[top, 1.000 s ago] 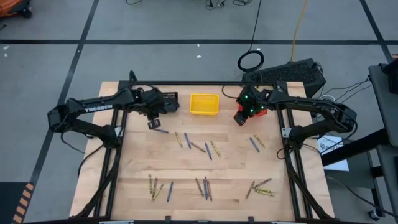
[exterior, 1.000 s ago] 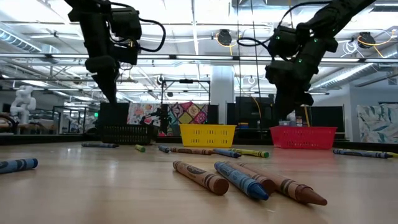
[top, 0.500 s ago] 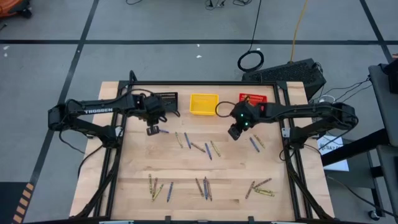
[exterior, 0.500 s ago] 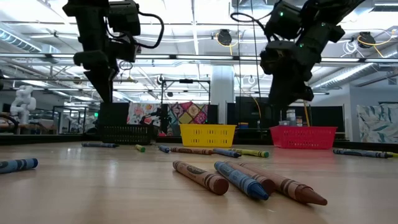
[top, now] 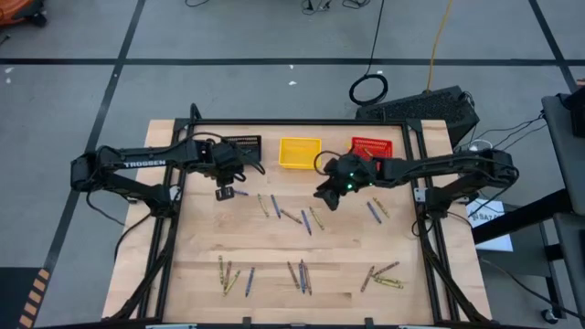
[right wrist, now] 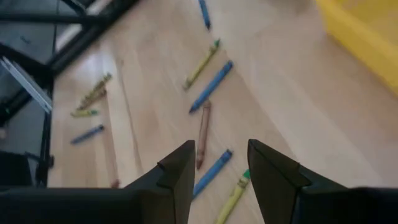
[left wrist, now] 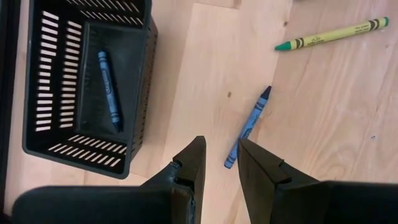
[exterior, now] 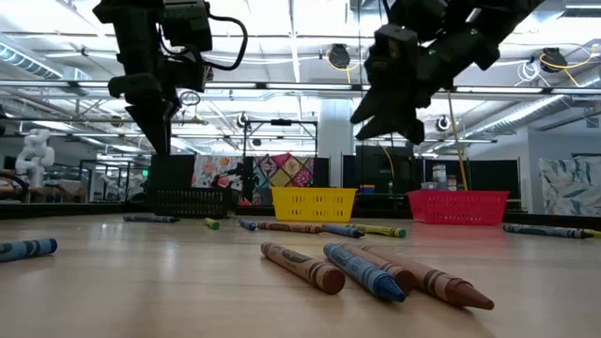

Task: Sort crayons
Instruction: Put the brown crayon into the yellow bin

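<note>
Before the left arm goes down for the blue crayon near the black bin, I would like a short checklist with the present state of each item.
1. Left pincer open and empty: ok.
2. Blue crayon ahead of the left pincer, lying alone on the table: ok.
3. Black bin upright, with room; it holds one blue crayon: ok.
4. Right pincer away from the left side, over the middle crayons: ok.
5. Right pincer open and empty: ok.
6. Left pincer exactly lined up over the crayon: cannot tell.
</note>
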You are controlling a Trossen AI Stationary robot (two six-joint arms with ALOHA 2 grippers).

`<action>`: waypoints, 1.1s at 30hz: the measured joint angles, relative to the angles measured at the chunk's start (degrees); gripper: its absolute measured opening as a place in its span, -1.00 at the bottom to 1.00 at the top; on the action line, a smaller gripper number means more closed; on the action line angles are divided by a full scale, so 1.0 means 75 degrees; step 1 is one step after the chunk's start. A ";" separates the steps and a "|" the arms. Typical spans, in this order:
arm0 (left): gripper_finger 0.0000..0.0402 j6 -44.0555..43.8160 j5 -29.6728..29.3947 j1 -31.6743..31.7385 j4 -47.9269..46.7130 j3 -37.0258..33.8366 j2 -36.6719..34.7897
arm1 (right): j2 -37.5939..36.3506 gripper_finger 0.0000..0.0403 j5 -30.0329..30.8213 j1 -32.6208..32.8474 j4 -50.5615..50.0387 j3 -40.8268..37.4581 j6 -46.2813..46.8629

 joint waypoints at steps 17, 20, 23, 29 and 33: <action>-0.57 0.0006 0.0000 0.0006 0.0003 0.0000 0.0000 | 0.2444 -0.33 0.0432 0.0759 -0.2001 0.2784 -0.1172; -0.57 0.0009 0.0000 0.0006 0.0012 0.0000 0.0000 | 0.2888 -0.33 0.0430 0.0788 -0.2384 0.3196 -0.1171; -0.57 0.0008 0.0000 0.0006 0.0041 0.0000 0.0000 | 0.3288 -0.33 0.0420 0.0788 -0.2459 0.3470 -0.1132; -0.57 0.0006 0.0000 0.0006 0.0038 0.0000 0.0000 | 0.3674 -0.33 0.0401 0.0794 -0.2626 0.3732 -0.1047; -0.57 0.0009 0.0000 0.0006 0.0109 0.0000 0.0003 | 0.3744 -0.33 0.0380 0.0797 -0.2663 0.3742 -0.1051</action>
